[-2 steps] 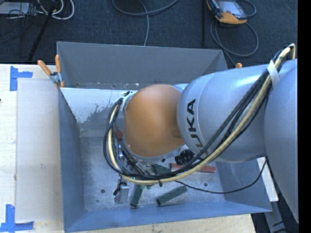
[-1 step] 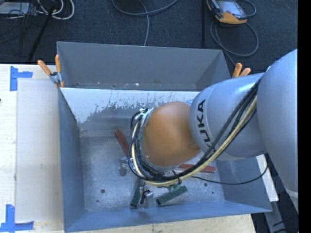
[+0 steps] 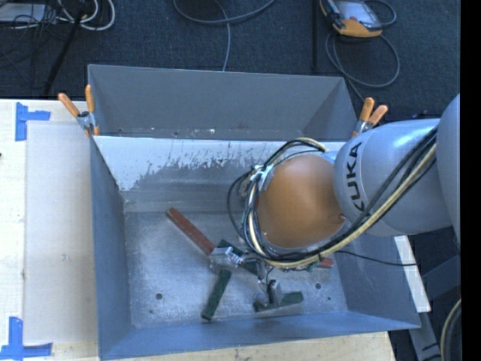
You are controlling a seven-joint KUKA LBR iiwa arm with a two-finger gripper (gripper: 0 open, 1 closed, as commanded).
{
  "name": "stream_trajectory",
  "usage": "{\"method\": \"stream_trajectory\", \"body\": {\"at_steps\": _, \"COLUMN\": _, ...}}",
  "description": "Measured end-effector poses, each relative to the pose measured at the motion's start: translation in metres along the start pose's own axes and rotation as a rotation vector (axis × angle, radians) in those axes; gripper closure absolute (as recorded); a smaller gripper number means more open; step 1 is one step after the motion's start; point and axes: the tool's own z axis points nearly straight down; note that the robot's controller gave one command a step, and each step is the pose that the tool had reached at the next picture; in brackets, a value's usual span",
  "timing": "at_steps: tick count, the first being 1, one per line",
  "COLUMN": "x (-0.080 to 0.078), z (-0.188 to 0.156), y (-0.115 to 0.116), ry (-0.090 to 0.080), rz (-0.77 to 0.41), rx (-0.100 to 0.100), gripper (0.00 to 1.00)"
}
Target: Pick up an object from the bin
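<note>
Several things lay by the gripper [image 3: 268, 283], none lifted: dark T-piece [image 3: 279, 301] closest, right at its tip; green bar [image 3: 216, 295] to its left; brown strip [image 3: 189, 230] farther up-left. Gripper hung low; wide or closed, could not tell. Grasp and lift seemingly remained.

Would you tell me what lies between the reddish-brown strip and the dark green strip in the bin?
In the camera view, a small silvery object lies between the reddish-brown strip and the dark green strip.

Open floor [image 3: 143, 277] was seen at the left; the middle was crowded by stick [image 3: 189, 231], bar [image 3: 217, 295] and arm [image 3: 391, 186].
</note>
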Motion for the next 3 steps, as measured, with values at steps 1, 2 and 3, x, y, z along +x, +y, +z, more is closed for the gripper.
{"method": "stream_trajectory", "body": {"at_steps": 1, "x": -0.002, "z": -0.003, "y": 0.0, "ry": 0.0, "rz": 0.001, "rx": 0.002, "gripper": 1.0}}
{"method": "stream_trajectory", "body": {"at_steps": 2, "x": -0.002, "z": -0.001, "y": 0.002, "ry": -0.003, "rz": 0.0, "rx": 0.0, "gripper": 0.0}}
{"method": "stream_trajectory", "body": {"at_steps": 3, "x": -0.014, "z": -0.02, "y": 0.067, "ry": -0.009, "rz": 0.047, "rx": 0.003, "gripper": 0.0}}
